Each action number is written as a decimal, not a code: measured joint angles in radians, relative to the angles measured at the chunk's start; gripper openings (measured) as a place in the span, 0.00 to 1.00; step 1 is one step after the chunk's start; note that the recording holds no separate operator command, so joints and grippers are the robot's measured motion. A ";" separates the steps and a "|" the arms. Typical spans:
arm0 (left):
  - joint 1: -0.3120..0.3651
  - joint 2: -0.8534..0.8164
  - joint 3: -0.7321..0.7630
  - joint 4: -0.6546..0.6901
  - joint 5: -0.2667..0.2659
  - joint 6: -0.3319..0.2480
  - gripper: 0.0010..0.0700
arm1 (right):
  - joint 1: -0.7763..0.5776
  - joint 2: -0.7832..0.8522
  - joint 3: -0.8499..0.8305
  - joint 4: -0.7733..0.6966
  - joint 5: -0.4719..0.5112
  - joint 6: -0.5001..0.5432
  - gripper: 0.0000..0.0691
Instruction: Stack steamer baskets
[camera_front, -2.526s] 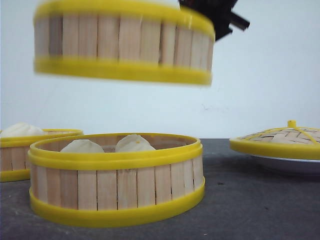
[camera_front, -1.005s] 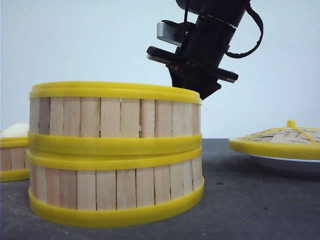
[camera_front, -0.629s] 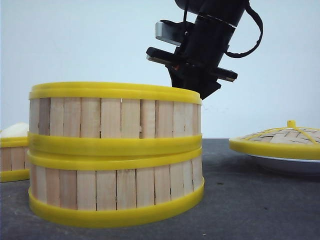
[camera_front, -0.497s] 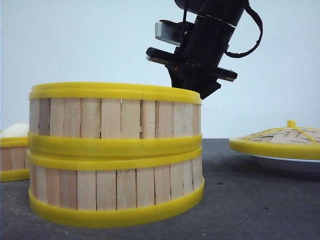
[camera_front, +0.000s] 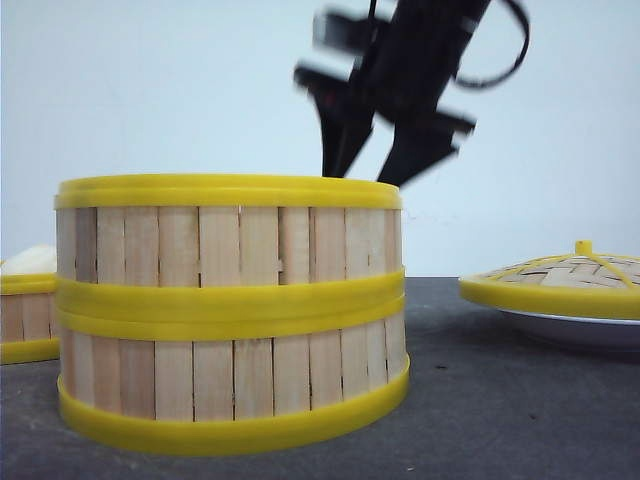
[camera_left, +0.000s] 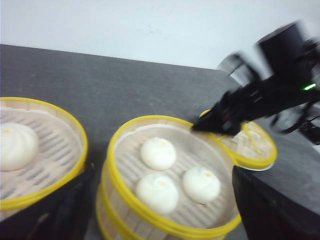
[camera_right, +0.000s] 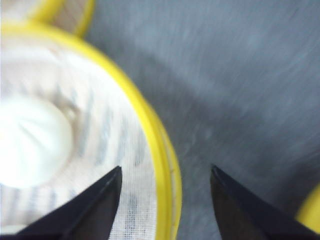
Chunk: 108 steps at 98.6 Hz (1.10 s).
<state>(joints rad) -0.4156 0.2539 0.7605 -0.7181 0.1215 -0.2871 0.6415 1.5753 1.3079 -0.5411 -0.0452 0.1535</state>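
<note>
The right gripper (camera_front: 368, 168) is motion-blurred above the far rim of the upper steamer basket (camera_front: 230, 240), its fingers spread apart and holding nothing; the arm slants up out of frame. That basket sits squarely on the lower steamer basket (camera_front: 232, 385) near the tabletop's (camera_front: 500, 420) front edge. The third steamer basket (camera_front: 25, 310) is cut off at the left edge. The left gripper (camera_left: 160, 210) shows only dark, widely parted fingers, empty. Three buns (camera_left: 159, 153) lie inside the top basket. No writing is legible.
</note>
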 joint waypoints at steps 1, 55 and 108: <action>0.000 0.000 0.000 0.000 -0.006 0.001 0.74 | 0.000 -0.010 0.000 0.001 0.003 0.000 0.50; 0.027 0.278 0.001 0.092 -0.461 -0.006 0.70 | 0.069 -0.554 0.000 -0.095 0.102 -0.027 0.50; 0.385 0.822 0.114 0.259 -0.374 -0.041 0.55 | 0.125 -0.617 0.000 -0.182 0.102 -0.027 0.50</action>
<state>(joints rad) -0.0307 1.0763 0.8742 -0.4591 -0.2527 -0.3283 0.7666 0.9581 1.3083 -0.7235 0.0566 0.1261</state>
